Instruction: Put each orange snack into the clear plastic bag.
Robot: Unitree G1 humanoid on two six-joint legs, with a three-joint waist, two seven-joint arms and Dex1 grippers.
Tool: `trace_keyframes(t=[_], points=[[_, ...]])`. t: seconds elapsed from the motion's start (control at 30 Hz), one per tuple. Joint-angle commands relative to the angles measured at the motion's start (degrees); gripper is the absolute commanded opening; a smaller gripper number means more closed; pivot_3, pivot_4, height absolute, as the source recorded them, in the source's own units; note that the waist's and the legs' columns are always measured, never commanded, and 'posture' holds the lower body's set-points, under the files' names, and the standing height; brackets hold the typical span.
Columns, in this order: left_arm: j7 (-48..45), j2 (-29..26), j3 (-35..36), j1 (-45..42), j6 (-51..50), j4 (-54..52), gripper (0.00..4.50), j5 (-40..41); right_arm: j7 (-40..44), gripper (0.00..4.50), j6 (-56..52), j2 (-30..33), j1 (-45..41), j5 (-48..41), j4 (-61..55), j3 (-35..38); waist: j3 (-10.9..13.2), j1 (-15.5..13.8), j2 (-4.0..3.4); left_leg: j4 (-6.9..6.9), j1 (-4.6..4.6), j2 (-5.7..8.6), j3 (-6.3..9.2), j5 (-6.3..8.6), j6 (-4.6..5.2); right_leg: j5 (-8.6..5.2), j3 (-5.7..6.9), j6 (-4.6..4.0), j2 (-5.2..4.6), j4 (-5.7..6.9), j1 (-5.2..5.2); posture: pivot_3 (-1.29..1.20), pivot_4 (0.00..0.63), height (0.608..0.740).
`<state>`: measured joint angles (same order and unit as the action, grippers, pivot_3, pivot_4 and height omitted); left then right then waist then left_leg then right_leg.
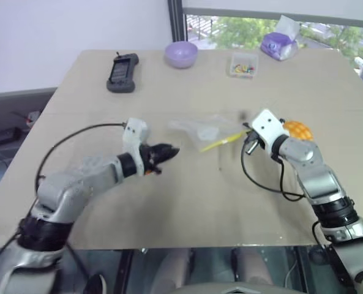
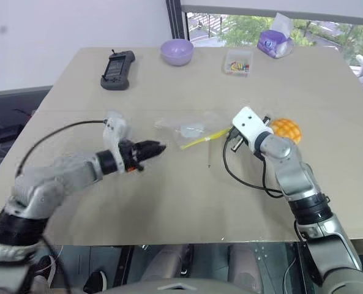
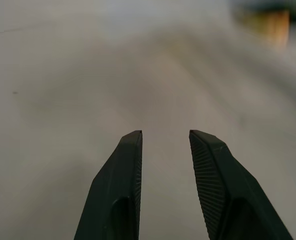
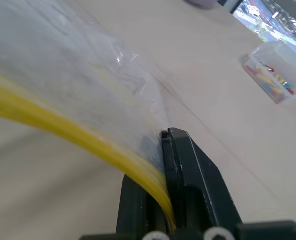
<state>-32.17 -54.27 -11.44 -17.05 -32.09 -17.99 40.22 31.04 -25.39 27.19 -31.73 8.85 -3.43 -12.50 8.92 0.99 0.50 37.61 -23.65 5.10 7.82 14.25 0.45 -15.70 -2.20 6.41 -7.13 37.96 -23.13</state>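
1. The right end effector (image 4: 165, 175) has its fingers pressed together on the yellow seal strip at one end of the clear plastic bag (image 2: 190, 130), pinching that edge and lifting it slightly off the bench (image 2: 169, 202).
2. The bag lies mid-bench between the two arms, its long axis running across from the right end effector toward the left one.
3. The left end effector (image 2: 153, 147) is spread partway and holds nothing; it points toward the bag's free end, which lies just beyond its fingertips.
4. One orange snack (image 2: 286, 130) sits on the bench just behind the right wrist, on the far side from the bag, well apart from the left arm.
5. Judgement: the bag's mouth needs a second grip, and the left arm is the nearer one to the free end. The snack is closest to the right arm, which is busy with the bag.
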Motion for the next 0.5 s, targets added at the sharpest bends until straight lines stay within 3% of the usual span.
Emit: trace_keyframes(t=[0.03, 0.17, 0.27, 0.5], points=[[-8.3, 2.1, -1.58, -2.54, 15.51, -2.56, 1.59, -12.25, 0.45, 0.0, -2.33, -0.59, -2.99, 1.11, -0.22, -0.93, 0.02, -0.41, 0.01, -0.1, -0.05, -0.1, 0.01, -0.02, -0.03, 0.01, 0.0, -0.02, 0.0, -0.04, -0.08, 0.0, 0.15, 0.74], [-10.6, 7.61, -1.83, -6.22, 21.8, -1.85, 1.59, -18.25, -0.33, 0.0, -4.69, -2.77, -5.43, 2.58, 1.47, -2.93, 0.03, -0.11, 0.02, -0.18, -0.14, -0.19, -0.03, -0.02, -0.03, 0.02, -0.01, -0.02, 0.02, -0.1, -0.17, 0.0, 0.15, 0.74], [-10.01, 12.12, -0.22, -9.1, 19.81, -1.27, 1.59, -17.21, -1.89, 0.0, -6.06, -5.21, -7.86, 4.26, 3.88, -4.5, 0.03, 0.38, 0.02, -0.22, -0.16, -0.17, -0.18, -0.02, -0.03, 0.02, -0.18, -0.01, 0.04, -0.01, -0.32, 0.0, 0.15, 0.74], [-12.12, 14.76, 1.23, -11.04, 18.48, -0.25, 1.59, -19.19, -6.02, 0.0, -6.95, -9.66, -13.56, 9.38, 14.56, -8.41, 0.03, 1.86, 0.03, -0.21, -0.13, -0.25, -0.23, -0.03, -0.04, 0.03, -0.27, -0.01, 0.2, 0.13, -0.42, 0.0, 0.15, 0.74]])
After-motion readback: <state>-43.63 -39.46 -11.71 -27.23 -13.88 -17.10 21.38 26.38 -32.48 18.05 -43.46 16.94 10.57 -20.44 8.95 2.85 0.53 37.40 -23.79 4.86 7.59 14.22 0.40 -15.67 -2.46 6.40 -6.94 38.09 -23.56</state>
